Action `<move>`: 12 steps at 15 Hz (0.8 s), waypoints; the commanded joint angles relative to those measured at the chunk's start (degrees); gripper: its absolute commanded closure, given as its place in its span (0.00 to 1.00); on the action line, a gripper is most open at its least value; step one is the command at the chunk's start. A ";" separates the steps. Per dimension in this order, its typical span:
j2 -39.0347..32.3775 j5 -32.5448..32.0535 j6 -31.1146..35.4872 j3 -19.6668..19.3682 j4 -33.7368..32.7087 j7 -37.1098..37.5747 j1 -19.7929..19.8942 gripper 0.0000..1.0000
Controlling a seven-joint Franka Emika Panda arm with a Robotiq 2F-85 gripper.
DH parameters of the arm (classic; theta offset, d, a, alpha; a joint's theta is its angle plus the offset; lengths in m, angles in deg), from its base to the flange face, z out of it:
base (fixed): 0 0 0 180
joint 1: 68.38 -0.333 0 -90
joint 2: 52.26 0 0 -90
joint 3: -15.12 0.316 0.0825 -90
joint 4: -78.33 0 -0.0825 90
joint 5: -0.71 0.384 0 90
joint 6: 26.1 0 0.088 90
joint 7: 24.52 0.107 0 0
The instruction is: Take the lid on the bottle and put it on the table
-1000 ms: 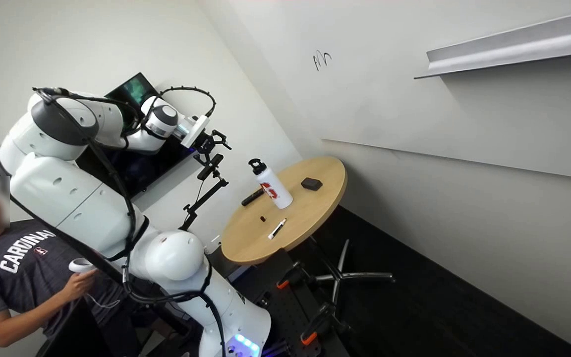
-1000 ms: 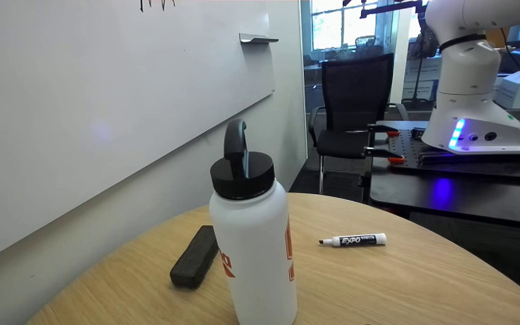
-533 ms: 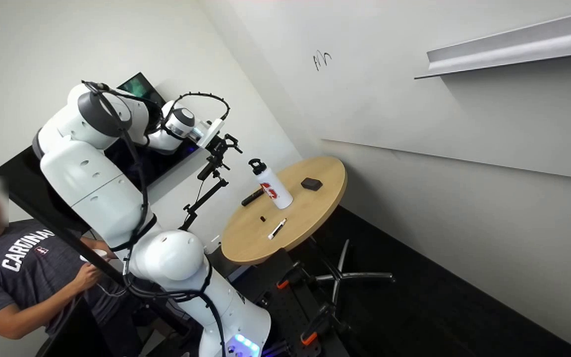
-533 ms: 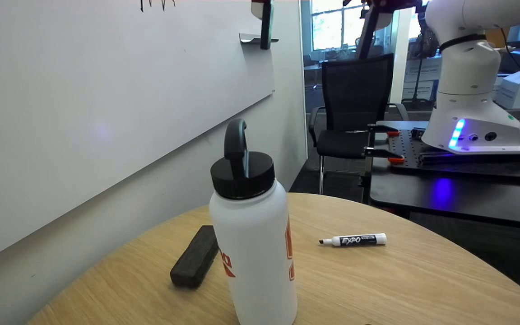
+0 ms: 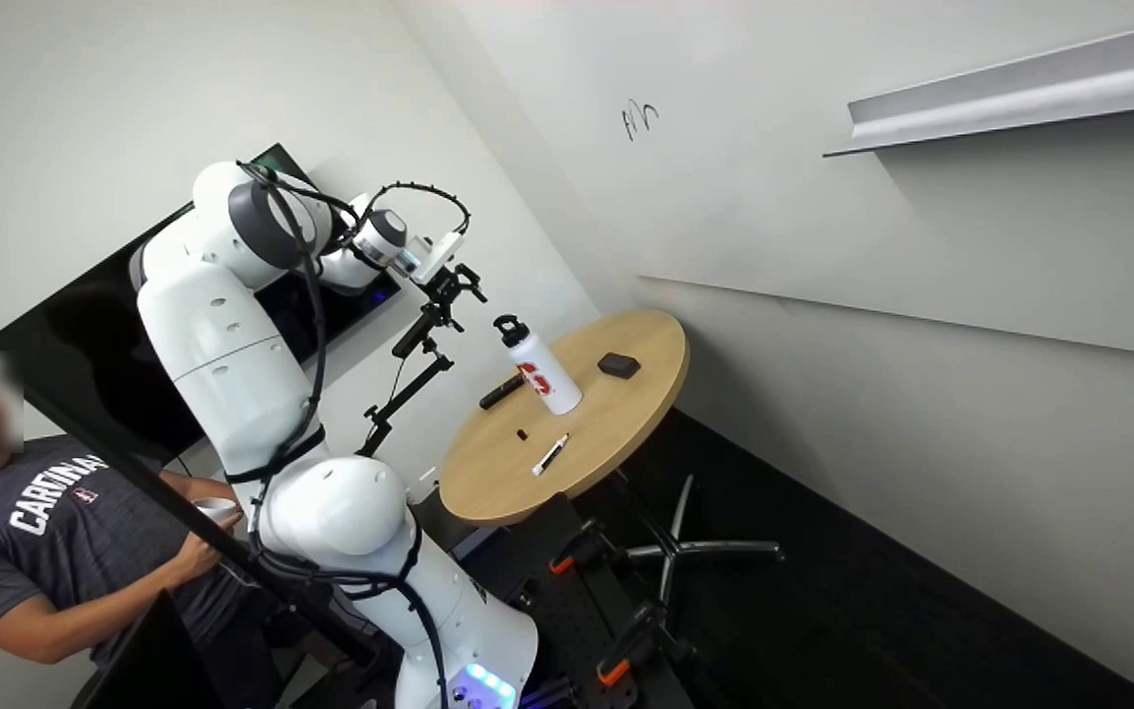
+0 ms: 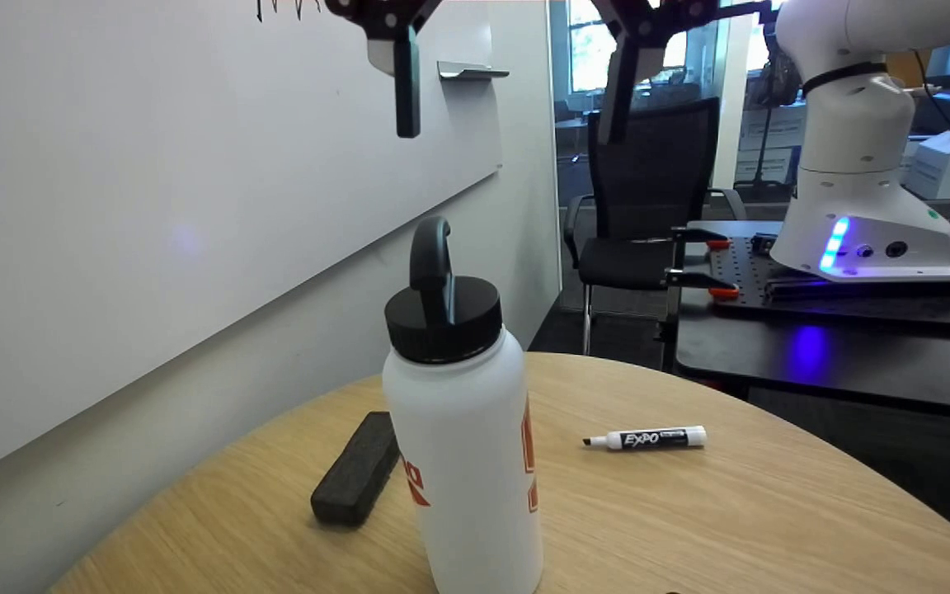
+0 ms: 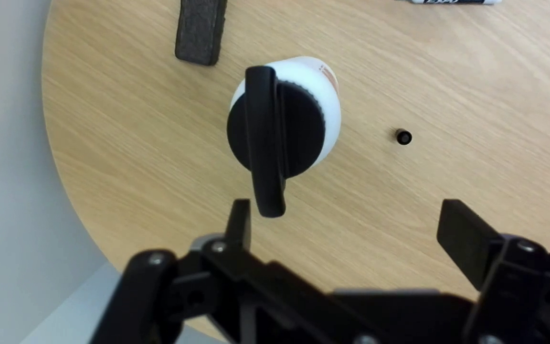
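Note:
The white bottle with red markings (image 6: 475,462) stands upright on the round light wooden table (image 6: 648,528). It also stands there in an exterior view (image 5: 545,376). Its black lid (image 6: 467,326) with a raised loop handle sits on top. In the wrist view the lid (image 7: 303,126) is seen from above, its handle pointing down between the fingers' side of the picture, nearer the left finger. My gripper (image 7: 346,205) is open and empty. In both exterior views the gripper (image 6: 510,136) (image 5: 472,313) hangs above the lid's height, apart from the bottle.
A dark eraser (image 6: 357,470) and a white marker (image 6: 648,439) lie on the table near the bottle. A small black cap (image 7: 404,136) is right of the bottle in the wrist view. A dark elongated object (image 5: 501,392) lies behind it. A whiteboard wall (image 6: 195,165) borders the table.
The arm has reached forward toward the bottle. The open fingers have come down into view above the lid in an exterior view. The bottle and lid have not moved.

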 commanded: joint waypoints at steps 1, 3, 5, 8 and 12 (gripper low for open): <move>-4.36 -2.34 -2.35 -1.18 -5.49 -1.56 -1.27 0.00; -5.88 -3.27 -2.46 -2.06 -6.99 -1.24 -1.59 0.00; -7.12 -3.04 -2.76 -2.54 -8.24 -1.55 -1.49 0.00; -8.48 -2.44 -3.54 -3.09 -9.38 -1.84 -1.39 0.00; -9.33 -2.57 -4.46 -3.57 -10.07 -1.79 -1.49 0.00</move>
